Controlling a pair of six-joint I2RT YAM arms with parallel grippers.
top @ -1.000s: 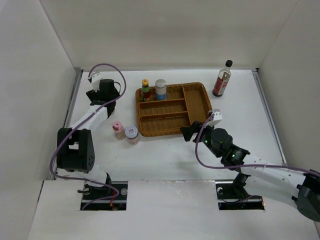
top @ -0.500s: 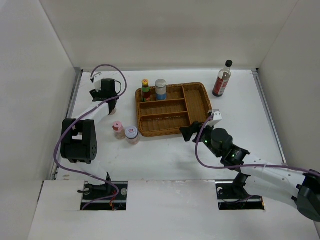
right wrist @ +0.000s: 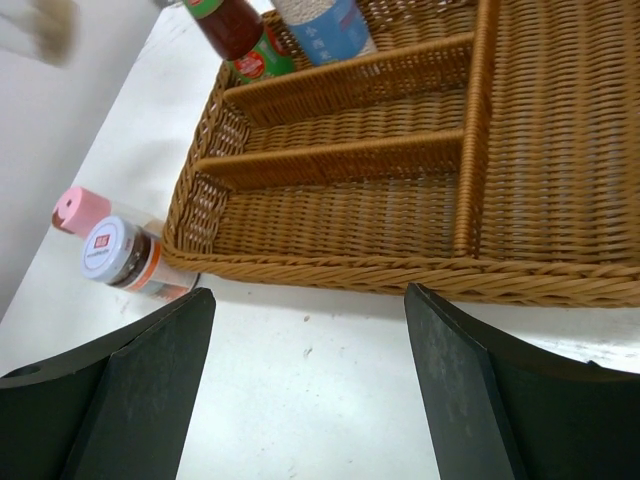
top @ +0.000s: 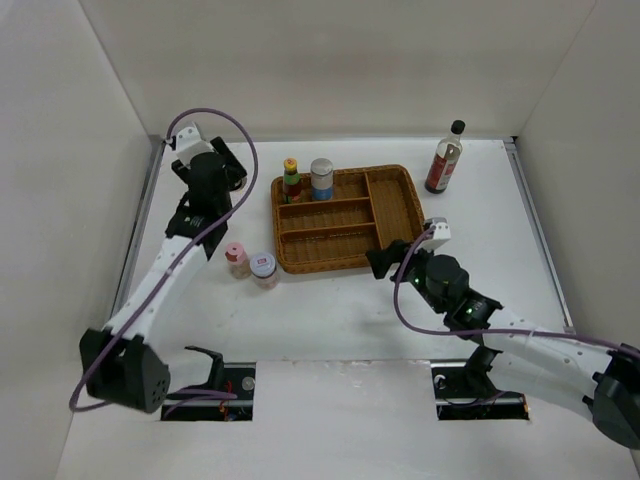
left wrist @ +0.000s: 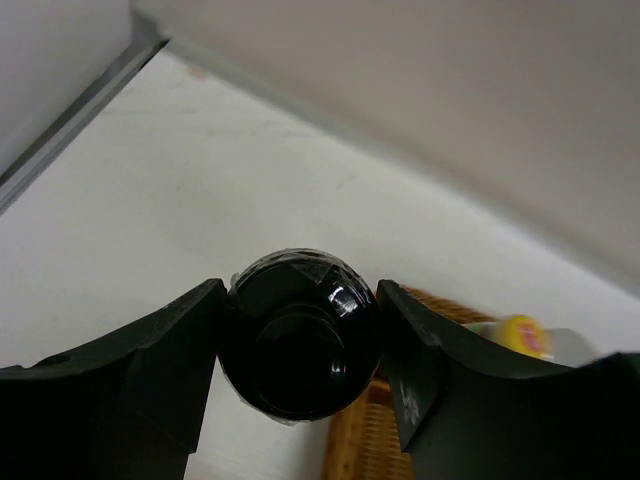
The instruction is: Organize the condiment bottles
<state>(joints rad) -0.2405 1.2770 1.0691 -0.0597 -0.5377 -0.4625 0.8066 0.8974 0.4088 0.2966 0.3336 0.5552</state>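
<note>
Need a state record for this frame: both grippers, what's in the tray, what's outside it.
left gripper: shut on black-capped jar, back-left of tray
right gripper: open, empty, near tray's front edge
in tray: yellow-capped bottle, silver-lidded jar, back-left compartment
on table: pink-lidded jar, white-lidded jar left of tray; dark-sauce bottle right of it

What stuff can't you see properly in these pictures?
- Top view: the black-capped jar is hidden by the left gripper holding it.
- Left wrist view: only that jar's cap shows, and the cap hides the body below.
- Right wrist view: the picture's top edge cuts off the tops of the yellow-capped bottle and the silver-lidded jar.
- Top view: the tall sauce bottle has label words too small to read.
</note>
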